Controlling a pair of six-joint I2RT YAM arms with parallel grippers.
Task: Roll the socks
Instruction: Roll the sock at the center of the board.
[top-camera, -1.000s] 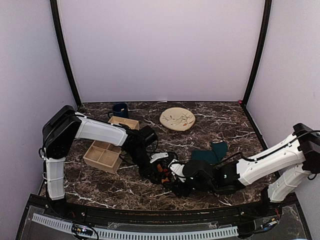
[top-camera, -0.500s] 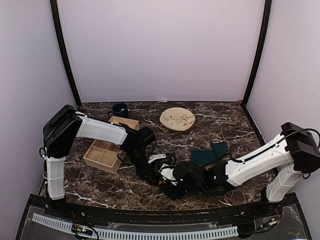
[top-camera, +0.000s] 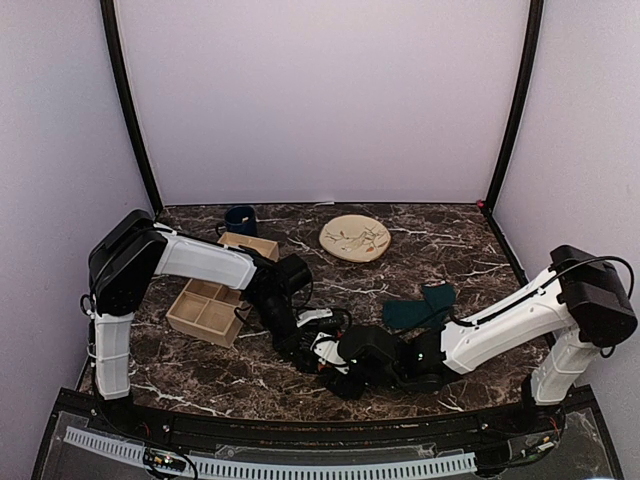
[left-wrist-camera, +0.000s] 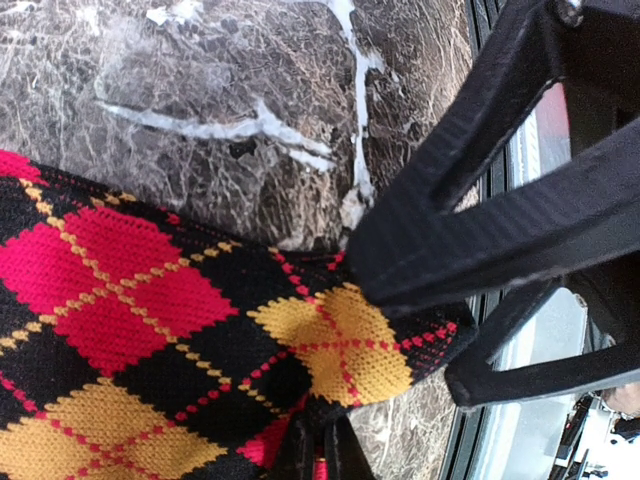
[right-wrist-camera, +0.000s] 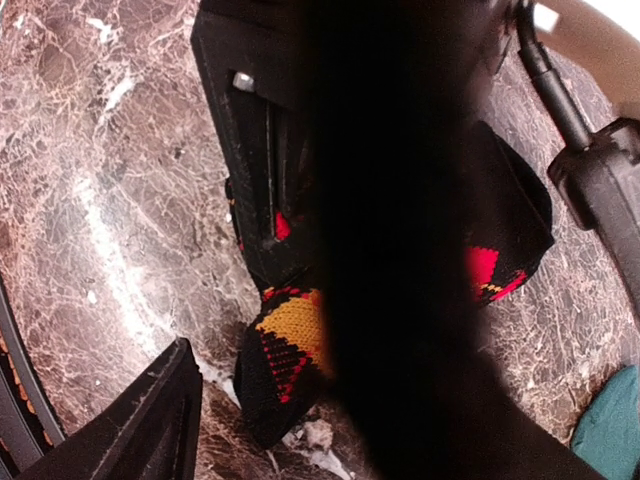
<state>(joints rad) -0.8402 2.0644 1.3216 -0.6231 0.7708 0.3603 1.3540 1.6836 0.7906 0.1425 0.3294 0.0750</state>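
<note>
The black argyle socks (left-wrist-camera: 150, 330), with red and yellow diamonds, lie on the marble between the two grippers (top-camera: 324, 355). My left gripper (left-wrist-camera: 322, 455) is shut on a fold of this fabric at the bottom edge of the left wrist view. My right gripper (right-wrist-camera: 270, 335) is open. The socks' end (right-wrist-camera: 285, 350) lies between its two black fingers (left-wrist-camera: 470, 235), one of which rests on the fabric. The teal-green socks (top-camera: 420, 306) lie apart to the right, with a corner (right-wrist-camera: 612, 432) showing in the right wrist view.
A wooden compartment box (top-camera: 213, 303) sits at the left, behind the left arm. A dark blue mug (top-camera: 240, 219) and a round patterned plate (top-camera: 355, 238) stand at the back. The table's front edge runs just below the grippers.
The right arm has reached further left, bringing its gripper up to the argyle socks and the left gripper. Its jaws have narrowed a little. The left gripper has kept its hold.
</note>
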